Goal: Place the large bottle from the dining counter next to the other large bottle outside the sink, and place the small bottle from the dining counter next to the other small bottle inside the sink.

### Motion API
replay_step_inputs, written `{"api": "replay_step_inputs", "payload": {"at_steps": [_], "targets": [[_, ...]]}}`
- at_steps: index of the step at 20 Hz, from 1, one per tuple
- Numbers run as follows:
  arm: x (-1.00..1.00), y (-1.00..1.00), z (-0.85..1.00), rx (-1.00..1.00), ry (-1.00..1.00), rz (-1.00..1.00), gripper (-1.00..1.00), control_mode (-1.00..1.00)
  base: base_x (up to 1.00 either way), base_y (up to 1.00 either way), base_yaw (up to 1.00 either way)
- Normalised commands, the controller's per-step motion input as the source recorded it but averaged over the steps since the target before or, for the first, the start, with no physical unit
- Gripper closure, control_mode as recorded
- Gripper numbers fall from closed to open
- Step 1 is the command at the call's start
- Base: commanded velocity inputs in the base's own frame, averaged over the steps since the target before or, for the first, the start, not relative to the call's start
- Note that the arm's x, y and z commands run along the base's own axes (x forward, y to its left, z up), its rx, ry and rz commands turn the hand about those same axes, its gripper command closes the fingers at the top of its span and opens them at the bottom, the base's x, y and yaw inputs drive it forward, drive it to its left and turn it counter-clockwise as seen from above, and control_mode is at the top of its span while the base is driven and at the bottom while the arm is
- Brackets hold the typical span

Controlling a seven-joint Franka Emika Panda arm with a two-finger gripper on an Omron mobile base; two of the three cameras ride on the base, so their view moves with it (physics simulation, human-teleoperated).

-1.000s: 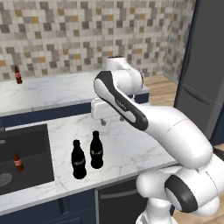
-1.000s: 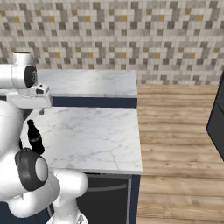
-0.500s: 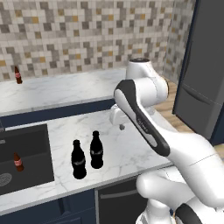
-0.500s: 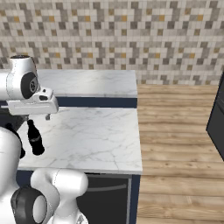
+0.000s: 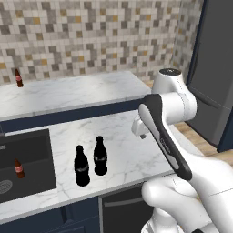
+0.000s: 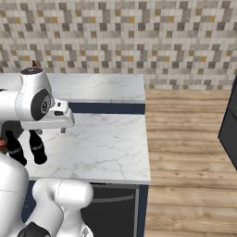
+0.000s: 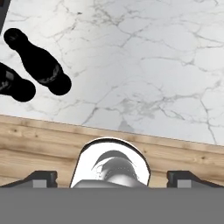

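Note:
Two large bottles (image 5: 82,166) (image 5: 100,156) stand upright side by side on the near marble counter, just right of the black sink (image 5: 34,154). They are alike, so I cannot tell them apart. One small bottle (image 5: 18,168) stands inside the sink. Another small bottle (image 5: 18,78) stands on the dining counter (image 5: 82,93) at the back left. My gripper (image 5: 140,133) hovers open and empty over the counter, right of the large bottles. In the hand view both bottles (image 7: 41,63) (image 7: 13,85) lie at the upper left, and the gripper (image 7: 114,179) is open.
A dark fridge (image 5: 214,82) stands at the right. Wood floor (image 6: 185,139) lies beyond the counter's right edge. A tiled wall (image 5: 91,36) backs the dining counter. The near marble counter (image 6: 106,148) stretches right of the bottles.
My arm has swung to the right, away from above the two large bottles. The gripper stayed open. The bottles have not moved.

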Motion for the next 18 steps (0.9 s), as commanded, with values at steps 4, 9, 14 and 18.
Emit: {"api": "replay_step_inputs", "payload": {"at_steps": [4,9,14,18], "targets": [[0.0,0.0,0.0,0.0,0.0,0.0,-1.0,-1.0,0.0,0.0,0.0],[0.0,0.0,0.0,0.0,0.0,0.0,-1.0,1.0,0.0,0.0,0.0],[0.0,0.0,0.0,0.0,0.0,0.0,-1.0,1.0,-0.79,-0.01,-0.02],[0.0,0.0,0.0,0.0,0.0,0.0,-1.0,1.0,-0.53,-0.4,0.0]]}}
